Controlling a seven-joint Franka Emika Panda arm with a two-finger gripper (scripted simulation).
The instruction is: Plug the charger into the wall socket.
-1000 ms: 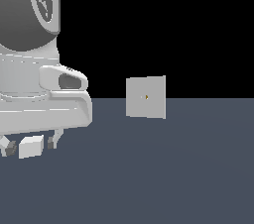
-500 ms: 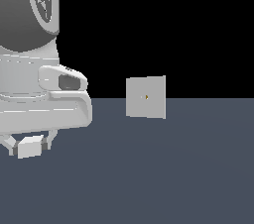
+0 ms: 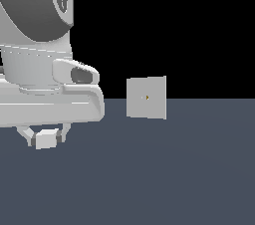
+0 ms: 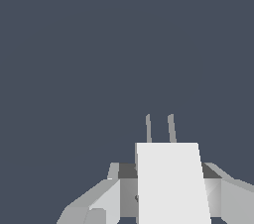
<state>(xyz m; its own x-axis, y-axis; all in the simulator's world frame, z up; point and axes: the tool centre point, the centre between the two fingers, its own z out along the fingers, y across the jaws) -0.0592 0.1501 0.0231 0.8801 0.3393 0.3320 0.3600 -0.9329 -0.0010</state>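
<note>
1. Pincer (image 3: 46, 138): hangs under the large white arm body at the exterior view's left, fingers narrow and closed on the charger (image 3: 45, 140), one finger on each side of the block.
2. Charger: small white-grey box, held just above the dark surface (image 3: 164, 179); whether it touches the surface cannot be told. In the wrist view the charger (image 4: 171, 183) fills the lower middle of the picture, flanked by the grey fingers (image 4: 104, 203).
3. Prongs (image 4: 159, 129): two thin grey pins project from the far end of the charger, side by side, and mark its long axis; they run forward, away from the wrist camera.
4. Socket (image 3: 146, 97): upright light-grey square panel with a tiny orange mark at its centre, standing on the surface, well apart from the charger, toward the exterior view's right and seemingly farther back. It does not appear in the wrist view, which shows only bare surface ahead of the prongs.
5. Governing relation (judgement): the socket lies to the exterior view's right of the held charger, and the prongs do not yet face the orange mark; the coming move probably calls for carrying the charger toward the panel and aligning the prong axis square to its face.
</note>
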